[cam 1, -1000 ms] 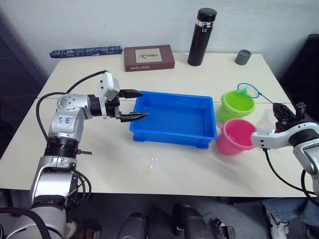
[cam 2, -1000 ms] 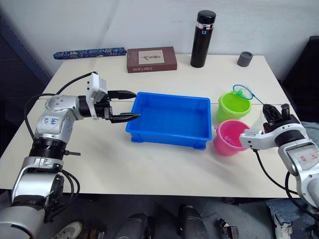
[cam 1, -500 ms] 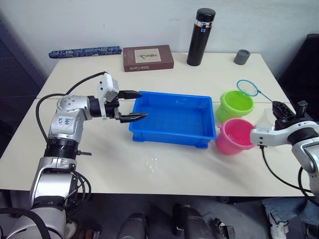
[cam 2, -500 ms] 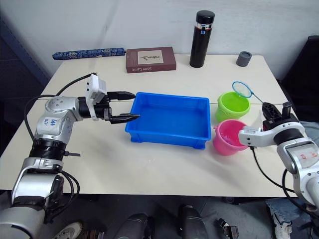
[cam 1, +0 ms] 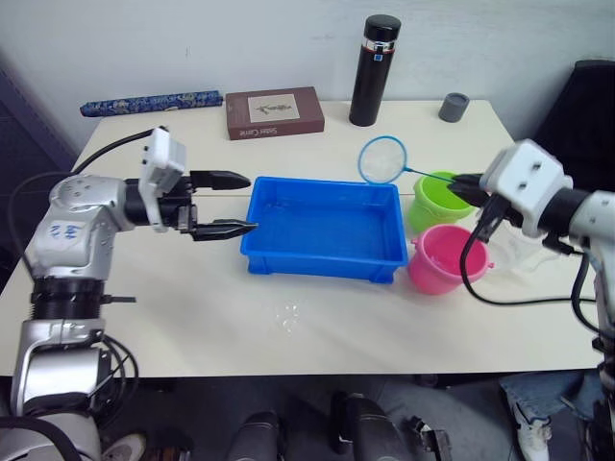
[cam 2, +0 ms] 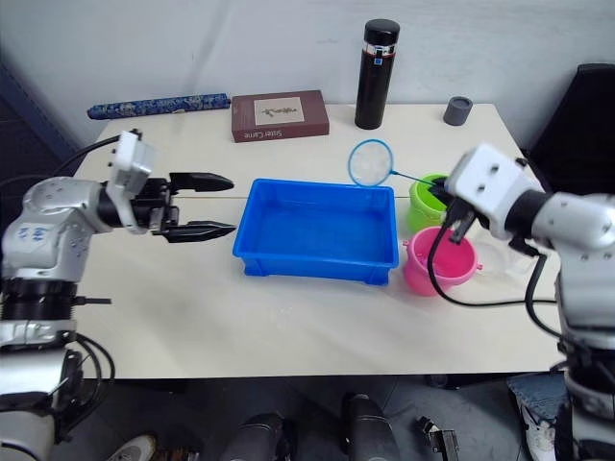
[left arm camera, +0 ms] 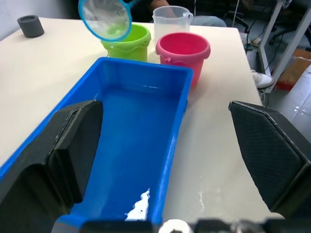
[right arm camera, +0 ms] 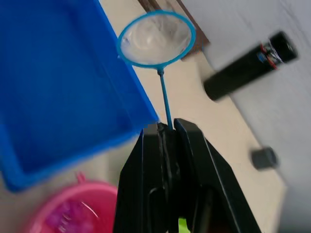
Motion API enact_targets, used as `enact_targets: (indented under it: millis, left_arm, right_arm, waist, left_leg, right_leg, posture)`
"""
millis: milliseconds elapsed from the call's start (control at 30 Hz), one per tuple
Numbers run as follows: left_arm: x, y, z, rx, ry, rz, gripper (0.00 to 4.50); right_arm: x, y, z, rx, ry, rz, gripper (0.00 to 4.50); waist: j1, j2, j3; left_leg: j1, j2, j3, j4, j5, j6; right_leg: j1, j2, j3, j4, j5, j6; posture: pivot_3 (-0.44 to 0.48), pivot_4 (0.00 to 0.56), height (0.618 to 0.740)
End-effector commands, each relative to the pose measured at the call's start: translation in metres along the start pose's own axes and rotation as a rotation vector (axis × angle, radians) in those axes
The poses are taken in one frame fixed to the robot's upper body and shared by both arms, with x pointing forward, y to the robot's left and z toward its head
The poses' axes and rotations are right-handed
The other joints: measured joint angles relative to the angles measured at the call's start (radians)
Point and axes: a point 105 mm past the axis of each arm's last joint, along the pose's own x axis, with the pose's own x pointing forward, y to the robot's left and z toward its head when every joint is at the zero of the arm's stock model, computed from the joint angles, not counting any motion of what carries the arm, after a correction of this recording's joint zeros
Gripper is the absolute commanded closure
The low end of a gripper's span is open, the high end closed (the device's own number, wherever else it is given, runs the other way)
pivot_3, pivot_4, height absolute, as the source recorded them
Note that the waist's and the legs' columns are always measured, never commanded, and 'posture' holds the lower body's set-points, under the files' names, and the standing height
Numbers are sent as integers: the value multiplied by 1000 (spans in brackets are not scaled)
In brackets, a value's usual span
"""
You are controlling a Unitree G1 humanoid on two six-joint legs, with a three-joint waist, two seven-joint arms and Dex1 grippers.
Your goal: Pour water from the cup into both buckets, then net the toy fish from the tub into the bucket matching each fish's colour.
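Note:
The blue tub (cam 1: 327, 230) lies mid-table; I cannot make out any toy fish in it. My left gripper (cam 1: 248, 204) hovers open just off the tub's left end, holding nothing. My right gripper (cam 1: 465, 185) is shut on the thin handle of the net, above the green bucket (cam 1: 434, 200). The net's blue hoop (cam 1: 382, 158) hangs in the air over the tub's far right corner. The pink bucket (cam 1: 437, 261) stands in front of the green one. The clear cup (left arm camera: 170, 18) stands just right of the buckets, partly behind my right arm.
Along the far edge stand a black flask (cam 1: 367, 70), a brown book (cam 1: 274, 112), a grey cap (cam 1: 454, 107) and a blue patterned roll (cam 1: 149, 99). Water drops (cam 1: 286, 315) lie on the table in front of the tub. A black chair (cam 1: 586, 96) is at the right.
My right arm has risen and swung left, carrying the net from beyond the green bucket to over the tub's far right corner. The camera shifted. The left gripper stays open by the tub.

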Motion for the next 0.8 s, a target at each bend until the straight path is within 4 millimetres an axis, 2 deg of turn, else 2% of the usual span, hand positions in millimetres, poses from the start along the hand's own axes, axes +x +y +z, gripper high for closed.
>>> enact_targets:
  millis: [33, 200, 300, 433, 800]
  left_arm:
    - [-16, -14, 26, -10, -47, -7, 27]
    - [-27, -32, 37, -53, -37, -30, 27]
    - [-27, -40, 32, -54, -1, -46, 27]
    - [-23, -55, 9, -68, 90, -87, 27]
    - [0, -68, -35, -72, 197, -196, 27]
  right_arm:
    - [5, 18, 12, 117, -74, 206, 4500]
    - [13, 53, 12, 173, -69, 475, 4500]
    - [19, 70, 11, 153, -82, 548, 4500]
    - [23, 104, 14, 208, -135, 662, 4500]
    - [49, 147, -6, 280, -98, 724, 4500]
  waist:
    - [3, 0, 0]
    - [9, 0, 0]
    - [6, 0, 0]
    - [5, 0, 0]
    - [5, 0, 0]
  left_leg:
    - [0, 0, -1, 0, 0, 0]
    - [-1, -2, -1, 2, -1, 1]
    - [-1, -2, -1, 2, -1, 2]
    - [-1, -2, -1, 1, -1, 1]
    - [-1, -3, -1, 3, -1, 1]
  right_leg:
    - [0, 0, 0, 0, 0, 0]
    - [0, -4, -1, 0, 0, 0]
    - [1, -5, -1, 0, 0, 0]
    - [1, -5, -1, 0, 0, 0]
    - [1, -5, -1, 0, 0, 0]
  posture:
    - [0, 150, 740]
    - [0, 150, 740]
    - [0, 150, 740]
    - [0, 150, 740]
    - [0, 150, 740]
